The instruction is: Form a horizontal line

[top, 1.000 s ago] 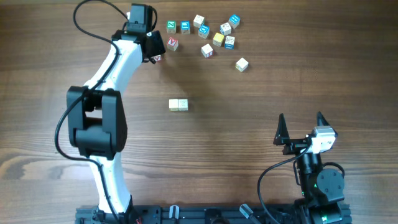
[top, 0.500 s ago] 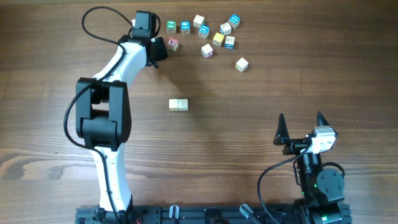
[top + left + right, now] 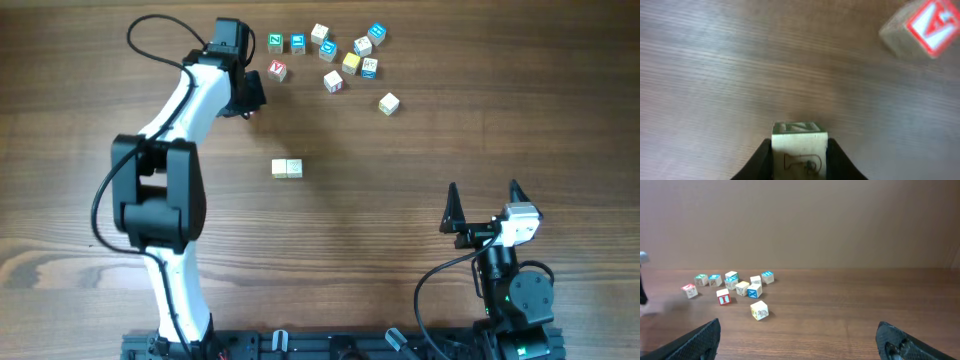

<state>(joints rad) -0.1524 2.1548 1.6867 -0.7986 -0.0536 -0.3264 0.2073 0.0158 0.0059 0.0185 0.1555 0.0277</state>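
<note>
A brown wood-grain table (image 3: 450, 120), and the pick-up is on. The left end effector (image 3: 247, 97) sits beside the loose coloured letter cubes (image 3: 340, 52), fingers pressed against both sides of a small cream wooden letter cube (image 3: 799, 149), clamped by the look of it. Mid-table lies the short row of two cream-white cubes (image 3: 287, 168), edge to edge. The right end effector (image 3: 483, 205) is parked, spread wide, empty. Next call: lift, carry across, set it flush at one end of the row.
</note>
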